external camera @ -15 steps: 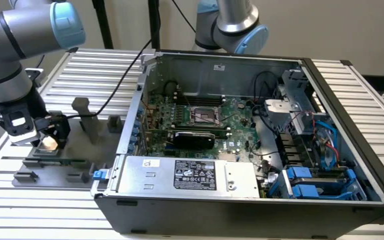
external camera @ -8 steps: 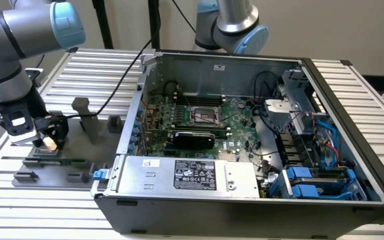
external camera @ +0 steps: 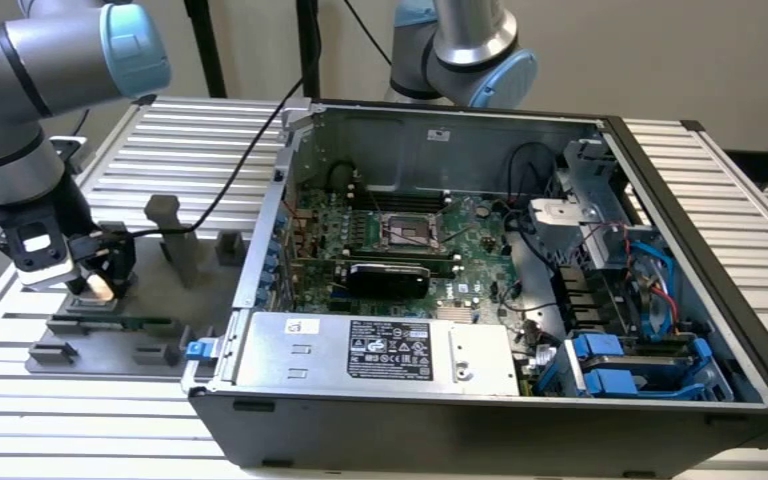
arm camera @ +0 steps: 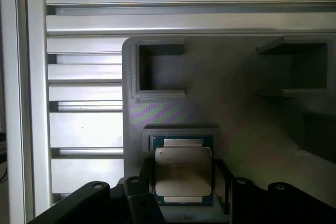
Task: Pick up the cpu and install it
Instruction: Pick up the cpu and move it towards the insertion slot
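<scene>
While you look down through the wrist view, note that the cpu lies flat in its shallow pocket on the grey fixture, silvery lid up, directly under the tool. That tool is spread, with one dark finger on each side of the chip, so the chip sits between them rather than off to either side. Its slightly longer side seems to run along the gap, which would put the fingers facing its long edges. Whether the pads already touch those edges you cannot tell: the gaps are thin and shadowed, and the chip is seated in the pocket, not lifted. In the exterior view the tool hangs low over the fixture at that view's left, on the slatted desk. A bright glow beneath it washes out the chip there. The socket lies well apart toward that view's right, inside the open case, past the case's wall. The chip's nearest edge shows between the fingers in the wrist view, but the fingertips' lower ends are lost in shadow, so how deep they reach beside the chip is unclear.
</scene>
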### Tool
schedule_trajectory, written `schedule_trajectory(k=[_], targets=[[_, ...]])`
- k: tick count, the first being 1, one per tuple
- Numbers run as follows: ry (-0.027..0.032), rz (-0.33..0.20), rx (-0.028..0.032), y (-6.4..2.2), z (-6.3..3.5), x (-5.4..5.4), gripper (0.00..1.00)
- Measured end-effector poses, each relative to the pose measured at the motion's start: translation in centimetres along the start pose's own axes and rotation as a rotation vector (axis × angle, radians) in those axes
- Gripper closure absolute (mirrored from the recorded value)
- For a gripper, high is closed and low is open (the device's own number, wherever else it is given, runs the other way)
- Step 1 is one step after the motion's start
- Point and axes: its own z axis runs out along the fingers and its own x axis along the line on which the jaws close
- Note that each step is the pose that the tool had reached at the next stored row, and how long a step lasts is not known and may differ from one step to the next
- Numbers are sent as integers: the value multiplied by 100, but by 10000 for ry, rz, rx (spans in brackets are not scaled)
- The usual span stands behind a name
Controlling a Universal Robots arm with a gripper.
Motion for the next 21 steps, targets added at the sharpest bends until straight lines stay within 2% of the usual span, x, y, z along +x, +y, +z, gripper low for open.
schedule_trajectory(k=[13, 21], targets=[[-3, 0, -1, 0, -9, 0, 45], [-1, 0, -1, 3, -155, 0, 45]])
